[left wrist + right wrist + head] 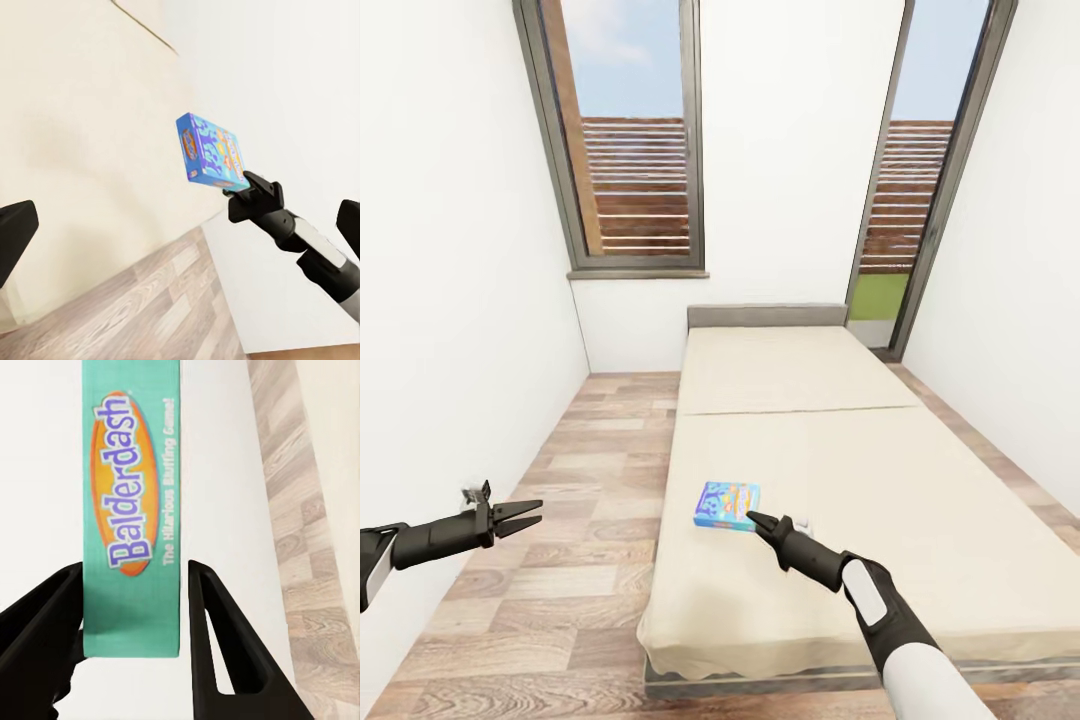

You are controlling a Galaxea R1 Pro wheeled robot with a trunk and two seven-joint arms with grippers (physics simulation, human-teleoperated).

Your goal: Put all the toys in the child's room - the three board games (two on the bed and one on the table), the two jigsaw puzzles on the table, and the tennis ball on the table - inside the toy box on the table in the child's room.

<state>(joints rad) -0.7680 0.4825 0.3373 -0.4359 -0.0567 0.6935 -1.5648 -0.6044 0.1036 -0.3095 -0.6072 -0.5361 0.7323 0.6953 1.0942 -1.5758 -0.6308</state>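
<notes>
small blue flat cardboard board game box (727,505) held in the air above left part of beige low bed (920,480) | right claw (754,520) straddling its narrow edge, fingers clamped on it, already picked up | left claw (532,513) apart, idle above wood-plank floor (590,470)

Blue board game (727,505) with teal "Balderdash" edge, beige bed (840,470), wood-plank floor (580,470).

The Balderdash board game (727,505) is held up above the bed (920,500), just in front of the right gripper (752,519), with its near end between the two fingers (225,645). The left gripper (528,513) hangs over the floor (585,470), well to the left of the right gripper, beside the bed. Far ahead of both grippers, the headboard (765,316) stands against the wall.
</notes>
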